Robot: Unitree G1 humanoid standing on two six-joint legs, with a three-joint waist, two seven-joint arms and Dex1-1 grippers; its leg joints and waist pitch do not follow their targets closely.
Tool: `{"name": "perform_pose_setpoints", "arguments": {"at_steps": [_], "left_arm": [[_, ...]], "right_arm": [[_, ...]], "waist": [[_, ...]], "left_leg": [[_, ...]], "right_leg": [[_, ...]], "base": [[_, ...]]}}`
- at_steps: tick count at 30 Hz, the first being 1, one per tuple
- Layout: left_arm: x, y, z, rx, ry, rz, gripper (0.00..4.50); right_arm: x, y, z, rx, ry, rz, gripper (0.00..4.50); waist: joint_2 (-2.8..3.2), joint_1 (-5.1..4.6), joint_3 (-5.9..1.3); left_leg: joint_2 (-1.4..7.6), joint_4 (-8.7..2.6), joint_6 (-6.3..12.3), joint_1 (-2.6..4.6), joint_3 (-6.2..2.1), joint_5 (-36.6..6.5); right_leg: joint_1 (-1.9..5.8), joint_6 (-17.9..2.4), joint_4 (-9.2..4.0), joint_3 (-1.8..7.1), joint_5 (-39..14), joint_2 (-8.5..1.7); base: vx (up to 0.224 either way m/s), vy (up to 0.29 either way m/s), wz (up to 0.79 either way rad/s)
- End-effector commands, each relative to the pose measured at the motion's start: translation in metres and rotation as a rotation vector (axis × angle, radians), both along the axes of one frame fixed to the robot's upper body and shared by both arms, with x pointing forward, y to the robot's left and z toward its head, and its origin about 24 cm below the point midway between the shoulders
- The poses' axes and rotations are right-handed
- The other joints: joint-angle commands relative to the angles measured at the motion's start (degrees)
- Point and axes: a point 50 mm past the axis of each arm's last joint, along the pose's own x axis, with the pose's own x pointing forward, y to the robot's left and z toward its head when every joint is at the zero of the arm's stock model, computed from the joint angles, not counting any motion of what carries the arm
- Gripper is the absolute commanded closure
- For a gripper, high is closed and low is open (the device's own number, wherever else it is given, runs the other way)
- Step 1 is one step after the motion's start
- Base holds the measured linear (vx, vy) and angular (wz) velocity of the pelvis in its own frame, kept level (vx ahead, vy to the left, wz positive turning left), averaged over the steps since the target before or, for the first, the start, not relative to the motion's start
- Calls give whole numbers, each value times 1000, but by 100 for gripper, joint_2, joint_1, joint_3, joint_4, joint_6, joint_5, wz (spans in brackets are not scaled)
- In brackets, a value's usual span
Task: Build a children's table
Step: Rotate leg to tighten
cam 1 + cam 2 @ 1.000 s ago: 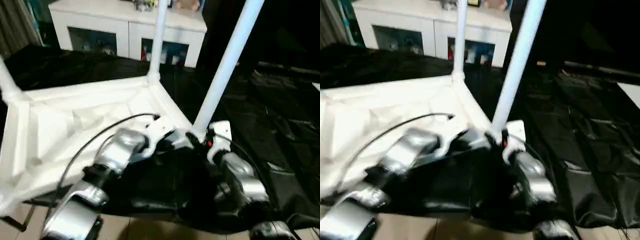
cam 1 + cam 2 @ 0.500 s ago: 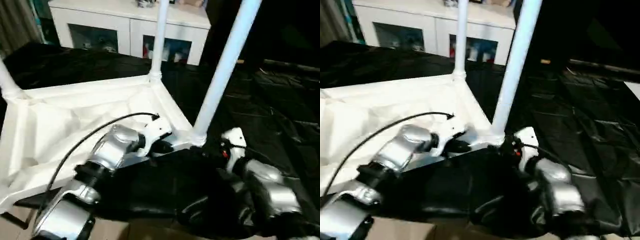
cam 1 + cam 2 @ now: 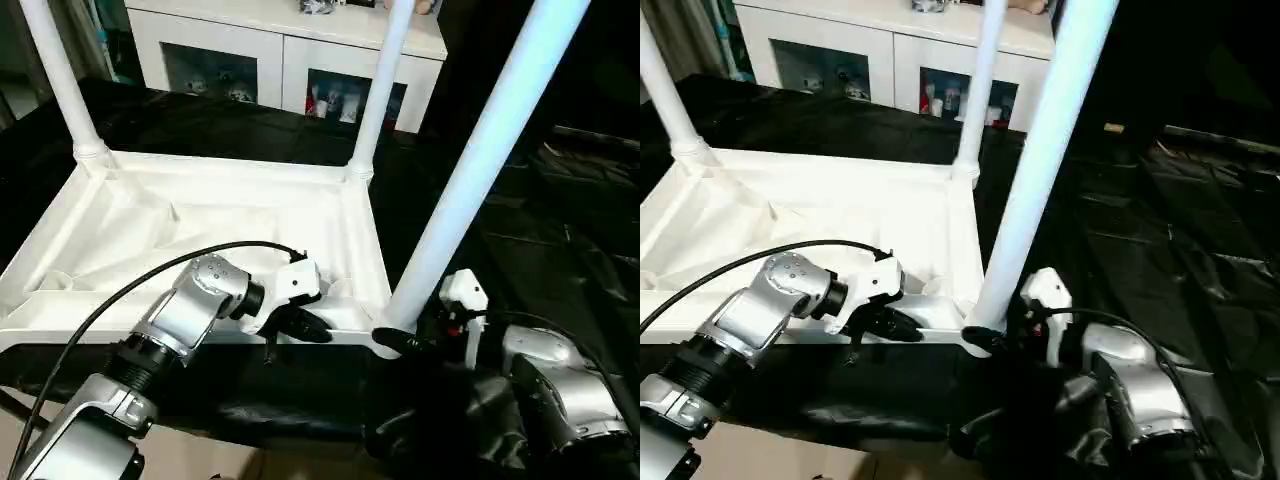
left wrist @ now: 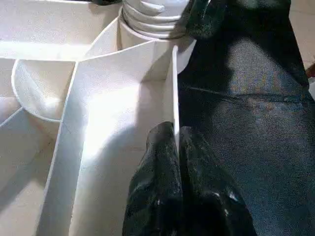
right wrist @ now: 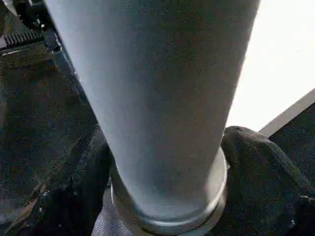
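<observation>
My left pincer [image 4: 174,147] is pinched shut on the thin near rim of the children's table top [image 3: 200,220], one black finger on each side of the wall, a little way along from the corner socket [image 4: 152,22]. My right pincer [image 5: 162,162] stands wide around the foot of the nearest leg [image 3: 480,160], a finger [image 5: 261,172] on either side of the tube just above its collar; whether the pads actually press on it I cannot tell.

The top lies upside down, its ribbed underside facing up, with that leg rising from the near right corner. Two more legs stand in their sockets: one at the far right corner [image 3: 375,90], one at the far left corner [image 3: 60,80]. A black cable [image 3: 150,275] arcs over my left forearm, across the near edge of the top.

Everything rests on a crinkled black sheet [image 3: 560,230] that covers the surface around and to the right of the top. Behind it stands a white cabinet [image 3: 290,50] with glass doors, small objects visible behind the glass and on its top.
</observation>
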Motion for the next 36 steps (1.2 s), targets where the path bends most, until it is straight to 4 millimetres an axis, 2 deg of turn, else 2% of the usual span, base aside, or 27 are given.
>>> {"name": "perform_pose_setpoints", "arguments": {"at_steps": [1,4,13,20,22,25,26,27,28,29,30,31,32,33,34,36], "left_arm": [[-8,-9,-6,-3,38,-66,450],[-9,-9,-6,-3,39,-68,450],[-7,-12,-6,-8,34,-54,450],[-8,-14,-8,-26,50,-28,450],[-3,-15,-9,-35,42,16,450],[13,-22,-10,-41,-20,154,450],[16,-24,-9,-43,-30,181,450],[20,-27,-9,-45,-48,220,450],[27,-33,-8,-49,-72,277,450],[30,-36,-7,-51,-84,304,450],[30,-36,-7,-51,-84,307,450],[35,-43,-6,-57,-102,356,450],[38,-48,-5,-62,-115,387,450],[41,-52,-4,-66,-126,417,450],[42,-56,-4,-67,-135,434,450],[43,-59,-7,-58,-143,424,450]], "right_arm": [[0,0,1,-28,0,29,81],[1,1,1,-26,5,30,81],[2,0,-2,-32,28,31,168],[3,1,-5,-1,44,-27,178],[8,1,-8,-7,34,-103,178],[20,2,-18,-18,47,-300,178],[22,3,-20,-21,52,-334,178],[24,4,-22,-25,58,-379,178],[29,6,-25,-26,69,-458,178],[31,6,-27,-24,78,-507,178],[32,6,-27,-24,79,-512,178],[37,7,-29,-21,95,-614,178],[42,8,-31,-8,111,-684,178],[45,10,-31,5,123,-738,178],[48,12,-31,15,130,-779,178],[52,19,-29,31,118,-774,178]], "waist": [[9,-18,-280],[19,-18,-280],[-38,-19,-290],[-35,-24,-297],[-28,-41,-288],[-36,-93,-256],[-41,-114,-250],[-45,-120,-253],[-46,-120,-244],[-60,-130,-248],[-48,-128,-254],[-56,-114,-263],[-43,-131,-251],[-53,-142,-263],[-39,-133,-289],[-43,-131,-293]], "left_leg": [[-50,-378,298,-10,98,-1093],[-48,-380,285,-6,96,-1074],[-53,-353,359,-12,109,-839],[-57,-344,359,-10,109,-801],[-63,-348,324,-15,114,-852],[-81,-369,180,-6,104,-1249],[-87,-372,103,-3,83,-1437],[-93,-371,88,-11,80,-1475],[-95,-367,81,19,81,-1581],[-110,-365,71,12,73,-1575],[-103,-364,63,15,64,-1593],[-98,-364,87,1,61,-1508],[-102,-369,83,6,64,-1536],[-109,-365,78,3,64,-1529],[-108,-362,48,-9,59,-1414],[-104,-359,86,-25,61,-1315]], "right_leg": [[323,-1119,-328,187,-1026,-181],[316,-1096,-326,186,-1043,-176],[326,-1125,-295,187,-900,-173],[329,-1103,-293,188,-913,-171],[316,-1096,-308,190,-994,-173],[281,-918,-393,176,-1740,-179],[275,-783,-433,162,-2187,-191],[280,-707,-451,159,-2341,-190],[237,-606,-499,161,-2589,-200],[232,-526,-514,155,-2746,-195],[228,-512,-511,151,-2786,-204],[245,-479,-514,156,-2705,-210],[213,-481,-517,156,-2692,-195],[220,-481,-510,150,-2673,-188],[238,-502,-483,155,-2507,-197],[254,-559,-458,155,-2207,-185]], "base": [[0,0,0],[0,0,0],[0,0,0],[0,0,0],[0,0,0],[0,0,0],[0,0,0],[-51,0,0],[0,0,0],[0,0,0],[0,0,0],[0,0,0],[0,0,0],[0,0,0],[0,0,0],[0,0,0]]}}
